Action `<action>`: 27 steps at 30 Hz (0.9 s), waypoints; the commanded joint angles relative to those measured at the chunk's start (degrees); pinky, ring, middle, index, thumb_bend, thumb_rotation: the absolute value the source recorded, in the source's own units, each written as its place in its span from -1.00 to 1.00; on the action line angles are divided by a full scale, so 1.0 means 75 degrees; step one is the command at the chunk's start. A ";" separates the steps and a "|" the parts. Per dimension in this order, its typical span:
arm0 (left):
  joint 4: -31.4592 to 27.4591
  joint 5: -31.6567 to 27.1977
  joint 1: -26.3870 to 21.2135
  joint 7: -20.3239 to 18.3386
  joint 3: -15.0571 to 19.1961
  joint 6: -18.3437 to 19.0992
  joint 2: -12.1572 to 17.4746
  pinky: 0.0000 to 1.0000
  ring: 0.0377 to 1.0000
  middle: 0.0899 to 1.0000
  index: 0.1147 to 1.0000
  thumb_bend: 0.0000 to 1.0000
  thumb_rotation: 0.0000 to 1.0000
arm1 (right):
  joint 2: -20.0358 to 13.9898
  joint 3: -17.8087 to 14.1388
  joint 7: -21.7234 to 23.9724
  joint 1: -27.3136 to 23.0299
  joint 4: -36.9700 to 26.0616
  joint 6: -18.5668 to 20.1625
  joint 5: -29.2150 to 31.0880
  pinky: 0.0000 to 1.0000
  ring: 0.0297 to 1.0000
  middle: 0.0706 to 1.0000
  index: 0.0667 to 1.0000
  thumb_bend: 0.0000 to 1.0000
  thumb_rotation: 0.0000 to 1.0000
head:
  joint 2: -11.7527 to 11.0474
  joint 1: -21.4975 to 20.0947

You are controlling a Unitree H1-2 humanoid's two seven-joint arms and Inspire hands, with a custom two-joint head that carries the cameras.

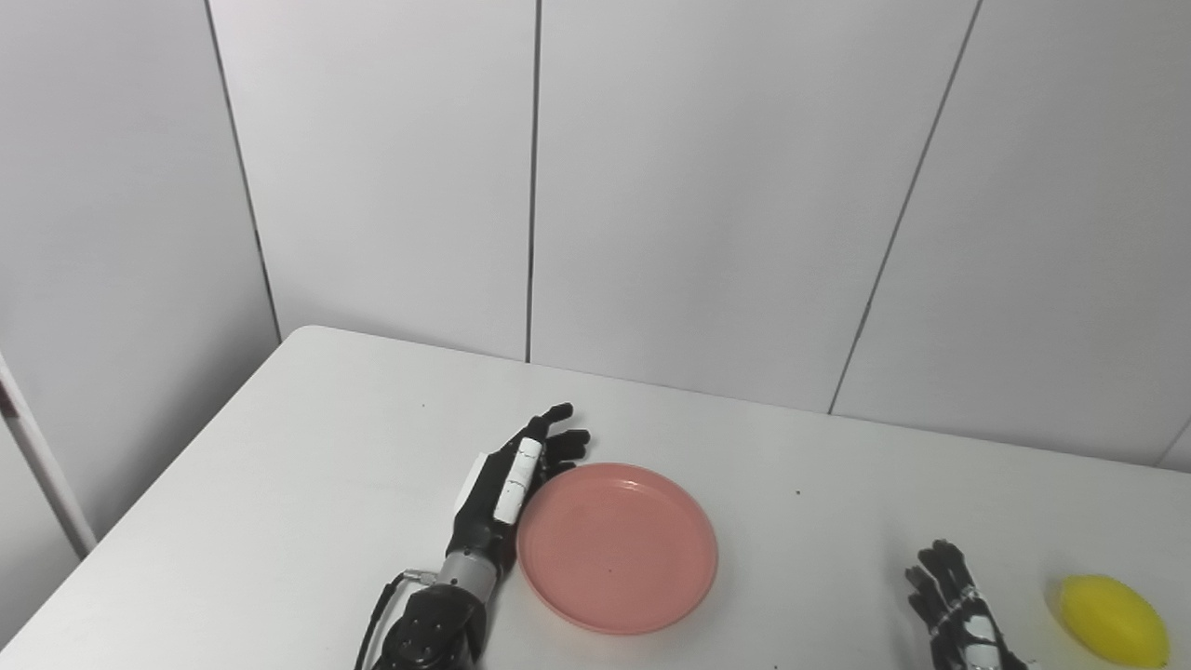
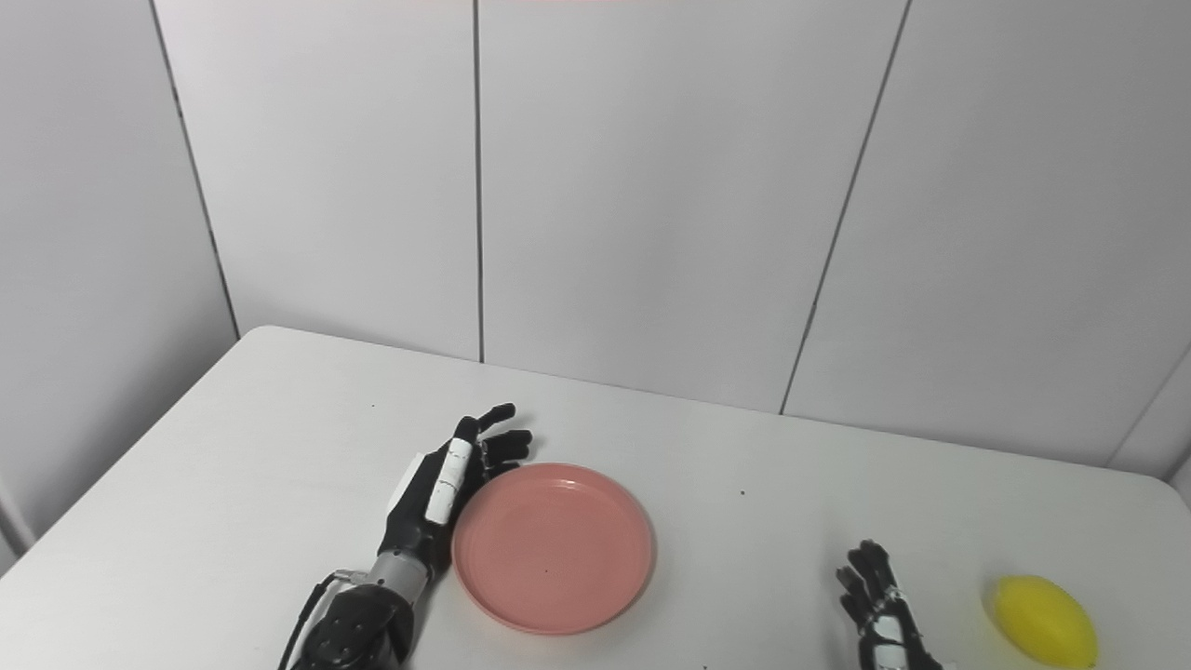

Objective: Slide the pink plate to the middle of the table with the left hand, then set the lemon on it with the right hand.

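Observation:
A round pink plate point(image 1: 617, 547) lies flat on the white table point(image 1: 307, 447), a little left of centre. My left hand point(image 1: 510, 484) is open and stands edge-on against the plate's left rim, fingers stretched away from me; the same hand point(image 2: 445, 484) shows in the right eye view beside the plate point(image 2: 554, 547). A yellow lemon point(image 1: 1115, 621) rests near the table's front right. My right hand point(image 1: 958, 614) is open at the bottom edge, just left of the lemon point(image 2: 1044, 621) and apart from it, holding nothing.
Grey wall panels point(image 1: 707, 186) rise right behind the table's far edge. The table's left edge runs diagonally toward the front left corner. A white post point(image 1: 42, 465) leans at the far left beside the table.

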 commanded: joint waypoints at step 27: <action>-0.0016 -0.0105 -0.0212 -0.0504 -0.0203 0.0827 0.0233 0.66 0.55 0.45 0.60 0.68 0.96 | 0.0984 0.0697 -0.0715 0.0161 -0.0213 0.0981 -0.0659 0.97 0.89 0.89 0.86 0.71 0.92 | 0.0564 -0.1538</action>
